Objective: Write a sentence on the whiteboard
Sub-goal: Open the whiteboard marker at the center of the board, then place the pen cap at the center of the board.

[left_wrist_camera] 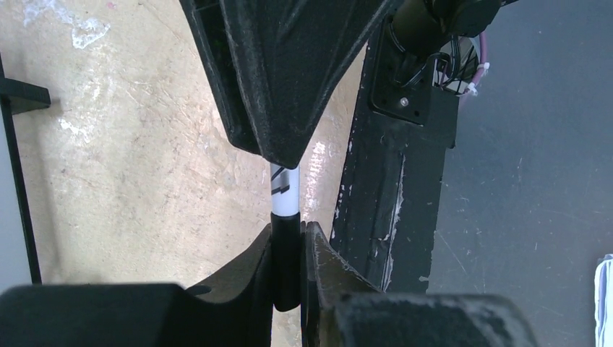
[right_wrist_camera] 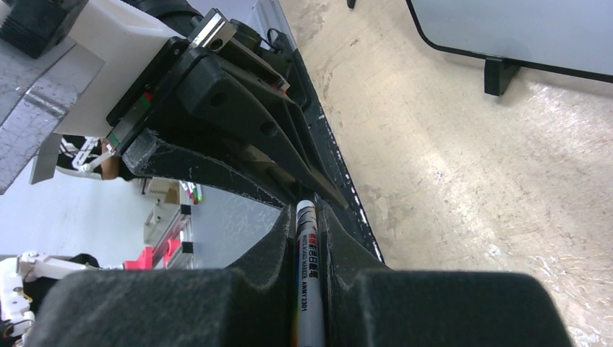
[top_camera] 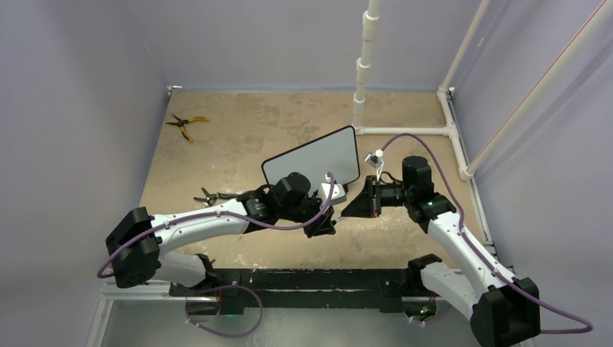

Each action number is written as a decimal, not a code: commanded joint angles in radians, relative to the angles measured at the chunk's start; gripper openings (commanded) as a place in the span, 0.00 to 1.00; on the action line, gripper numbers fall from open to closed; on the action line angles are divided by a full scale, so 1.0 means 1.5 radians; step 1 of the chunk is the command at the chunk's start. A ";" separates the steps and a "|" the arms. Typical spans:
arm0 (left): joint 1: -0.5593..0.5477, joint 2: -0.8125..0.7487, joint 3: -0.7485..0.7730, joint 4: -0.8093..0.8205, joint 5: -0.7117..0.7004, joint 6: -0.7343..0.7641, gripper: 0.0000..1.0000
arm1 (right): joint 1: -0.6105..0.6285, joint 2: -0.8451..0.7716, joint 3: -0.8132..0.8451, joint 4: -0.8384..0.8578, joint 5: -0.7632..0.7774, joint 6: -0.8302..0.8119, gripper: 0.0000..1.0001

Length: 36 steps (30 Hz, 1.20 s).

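The whiteboard (top_camera: 311, 157) stands tilted at mid-table, its face blank with no sentence showing; its lower edge and one foot show in the right wrist view (right_wrist_camera: 520, 29). The two grippers meet tip to tip in front of it. My left gripper (top_camera: 325, 220) is shut on the black cap (left_wrist_camera: 287, 260) of a whiteboard marker. My right gripper (top_camera: 354, 206) is shut on the same marker's white printed barrel (right_wrist_camera: 307, 267). In the left wrist view the white barrel (left_wrist_camera: 283, 195) runs from the left gripper (left_wrist_camera: 289, 228) into the right one. The right gripper (right_wrist_camera: 306, 210) faces the left gripper's fingers (right_wrist_camera: 238, 130).
Yellow-handled pliers (top_camera: 186, 124) lie at the far left. A dark hand tool (top_camera: 211, 196) lies beside the left arm. A small white fitting on my left wrist shows by the board's foot. White pipes (top_camera: 365, 65) stand at the back and right. The black base rail (top_camera: 289, 278) runs along the near edge.
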 commanded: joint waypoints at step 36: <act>-0.004 -0.173 -0.076 -0.054 -0.084 0.056 0.00 | -0.038 0.015 0.387 -0.368 0.238 -0.163 0.00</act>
